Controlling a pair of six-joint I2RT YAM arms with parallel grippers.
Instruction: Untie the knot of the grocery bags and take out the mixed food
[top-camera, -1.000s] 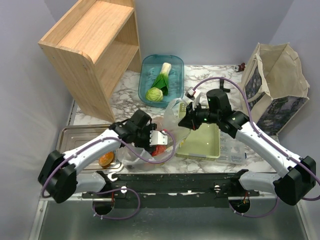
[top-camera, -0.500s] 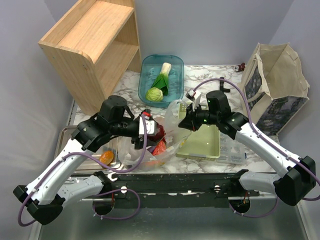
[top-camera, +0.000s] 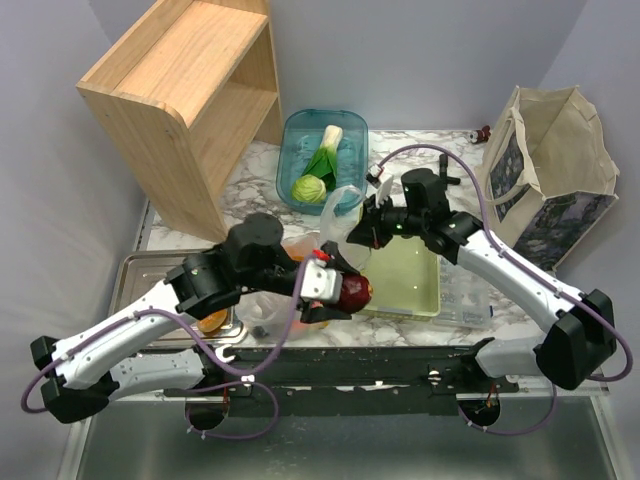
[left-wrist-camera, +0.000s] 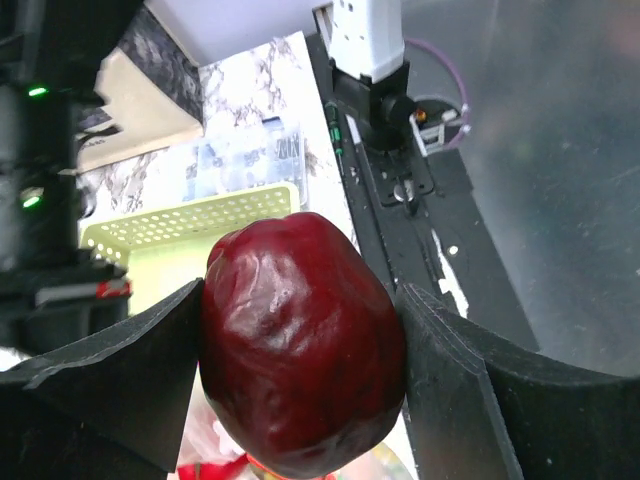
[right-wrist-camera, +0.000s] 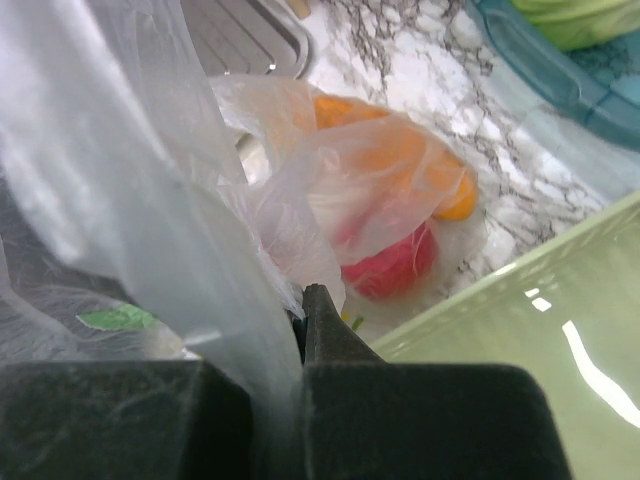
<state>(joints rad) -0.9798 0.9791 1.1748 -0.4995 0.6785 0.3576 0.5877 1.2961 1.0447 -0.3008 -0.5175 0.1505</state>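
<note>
**Left arm.** The left gripper (top-camera: 332, 289) is clamped across the widest part of a dark red apple (left-wrist-camera: 300, 345), one black finger on each flank. It holds the fruit in the air over the near left corner of the green basket (top-camera: 410, 290).

**Right arm.** The right gripper (right-wrist-camera: 303, 322) is closed tight on a fold of the grocery bag (right-wrist-camera: 270, 220). It holds that film up, just beside the far left corner of the basket.

**Location of goods.** The body of the bag rests on the marble table (top-camera: 250, 165) between the metal tray (top-camera: 150, 270) and the basket. A red item (right-wrist-camera: 392, 265) and something orange (right-wrist-camera: 455, 200) show through the plastic. I cannot name either with certainty. A leafy vegetable (top-camera: 324, 152) and a cabbage (top-camera: 310, 188) lie in the teal tub (top-camera: 352, 125) behind.

**Handling assessment.**
- **Apple:** It looks firm, glossy and fairly weighty for its size. The waxy skin is likely to slip against hard fingers, and a squeeze across the middle seems the safest hold. It would bruise if dropped, so in my judgement it should be set down low.
- **Bag:** It is thin, limp and crinkly, with almost no weight of its own. It will stretch or tear if pulled hard, so it is best pinched at a gathered fold or handle.
- **Food in the bag:** The film drapes closely over what is left inside, so a reaching finger could snag it.
</note>
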